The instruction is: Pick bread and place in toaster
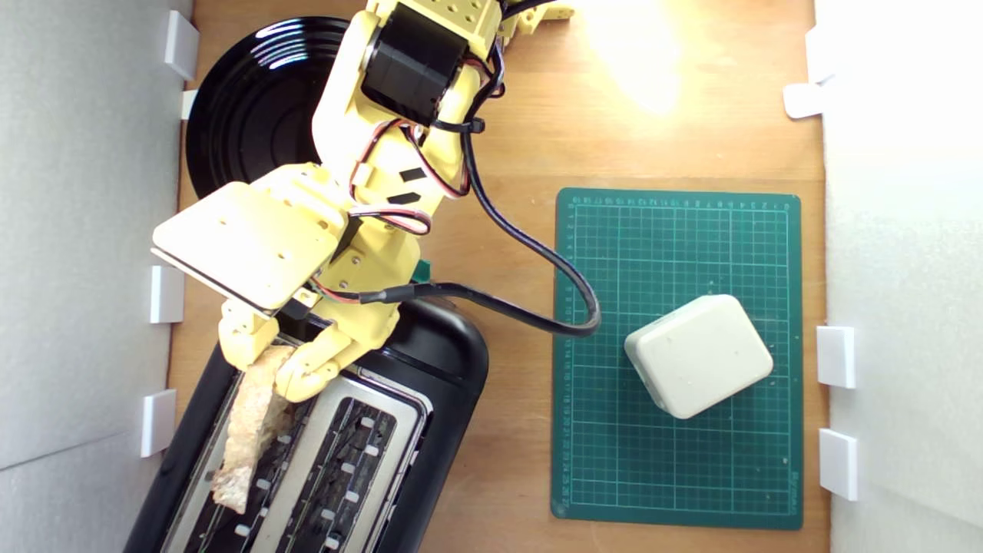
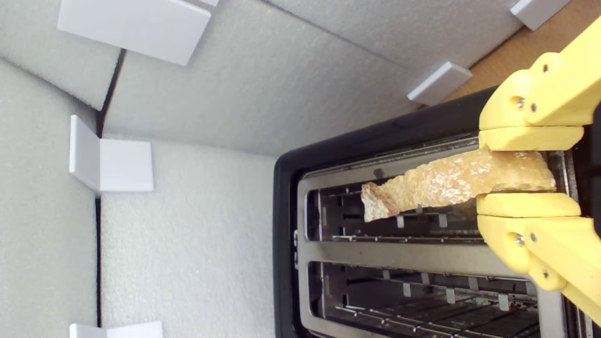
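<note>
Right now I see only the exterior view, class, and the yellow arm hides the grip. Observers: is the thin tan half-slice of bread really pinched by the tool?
Observer: Yes. The wrist view shows both yellow fingers pressed flat on the thin tan half-slice of bread; the tool is shut on it.
Operator: Is it lined up with a slot?
Observer: It runs lengthwise over the slot nearer the white foam wall of the black two-slot toaster, above the wire guides.
Operator: Any room beyond its free end?
Observer: Yes, the slot stays open past the tip to its end, which your view crops.
</note>
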You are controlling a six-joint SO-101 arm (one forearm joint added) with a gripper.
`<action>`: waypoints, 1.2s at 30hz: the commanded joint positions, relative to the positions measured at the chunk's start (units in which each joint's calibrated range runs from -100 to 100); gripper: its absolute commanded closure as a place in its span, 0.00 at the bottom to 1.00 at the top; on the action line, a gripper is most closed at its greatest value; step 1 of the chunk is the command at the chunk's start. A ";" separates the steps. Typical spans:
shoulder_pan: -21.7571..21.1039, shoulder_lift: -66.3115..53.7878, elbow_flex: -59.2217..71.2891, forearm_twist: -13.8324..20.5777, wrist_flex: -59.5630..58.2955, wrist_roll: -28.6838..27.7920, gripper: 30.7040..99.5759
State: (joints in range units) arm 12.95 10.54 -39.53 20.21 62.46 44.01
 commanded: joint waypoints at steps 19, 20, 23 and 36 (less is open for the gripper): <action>-0.30 -9.96 -1.82 -0.90 -4.69 0.90 0.39; -0.30 -10.96 -1.82 -1.72 -5.72 0.64 0.39; -0.22 -14.29 -1.64 -5.44 -10.41 -2.50 0.39; -10.29 -27.68 2.81 -10.51 -13.05 -30.38 0.39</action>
State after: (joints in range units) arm 4.90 -11.38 -37.59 9.20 51.44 20.16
